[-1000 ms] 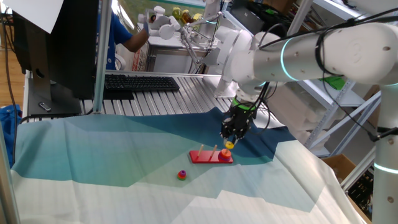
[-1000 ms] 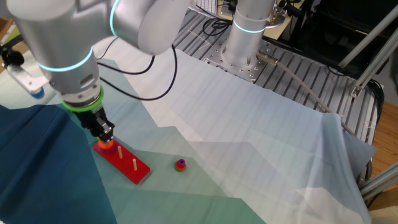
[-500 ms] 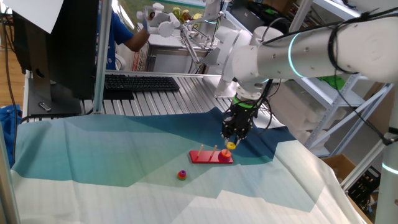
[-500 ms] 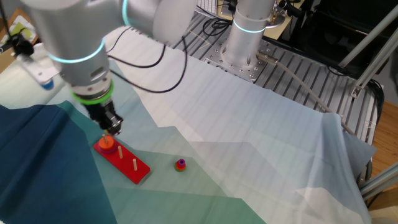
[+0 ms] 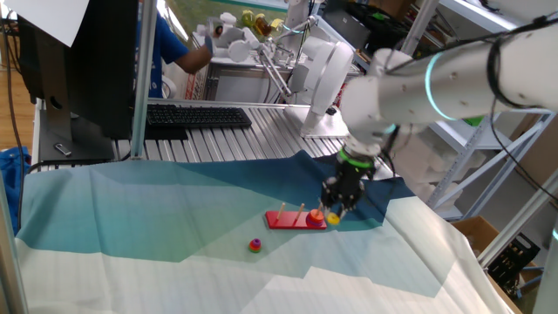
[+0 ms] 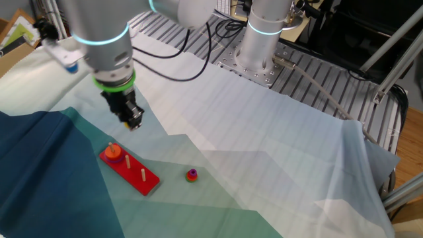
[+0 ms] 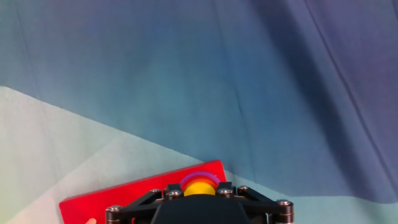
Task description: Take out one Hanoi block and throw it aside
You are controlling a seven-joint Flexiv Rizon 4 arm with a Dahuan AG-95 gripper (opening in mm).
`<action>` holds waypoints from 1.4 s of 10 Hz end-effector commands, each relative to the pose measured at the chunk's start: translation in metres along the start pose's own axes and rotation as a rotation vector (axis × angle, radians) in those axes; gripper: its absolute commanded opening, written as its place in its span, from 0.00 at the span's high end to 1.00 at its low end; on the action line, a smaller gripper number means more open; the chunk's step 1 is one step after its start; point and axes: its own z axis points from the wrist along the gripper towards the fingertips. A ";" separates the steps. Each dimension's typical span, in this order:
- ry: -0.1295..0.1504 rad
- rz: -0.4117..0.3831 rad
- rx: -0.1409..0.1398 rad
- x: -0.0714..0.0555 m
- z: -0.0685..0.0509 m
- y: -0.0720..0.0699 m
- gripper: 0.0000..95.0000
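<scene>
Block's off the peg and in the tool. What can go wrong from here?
1. The tool holds the small yellow Hanoi block only at its fingertips, so it may slip before the toss.
2. In one fixed view the tool hangs close beside the red peg base; a low swing might clip a peg.
3. Tossed toward the loose magenta piece, it might knock it away.

Claw (image 6: 134, 123) holds Hanoi block (image 5: 331, 218) above the desk (image 6: 277, 165), beside the peg base (image 6: 129, 170). Ring (image 6: 113, 151) sits on base's end peg. Small stacked piece (image 6: 192, 174) lies apart on cloth.
</scene>
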 end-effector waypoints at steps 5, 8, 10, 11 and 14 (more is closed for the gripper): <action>-0.009 0.060 0.027 0.009 0.004 -0.006 0.40; 0.006 0.060 0.022 0.007 0.003 -0.004 0.40; 0.033 0.073 0.027 -0.001 0.000 0.001 0.40; 0.053 0.081 0.035 -0.014 -0.006 0.008 0.40; 0.084 0.113 0.040 -0.040 -0.016 0.016 0.40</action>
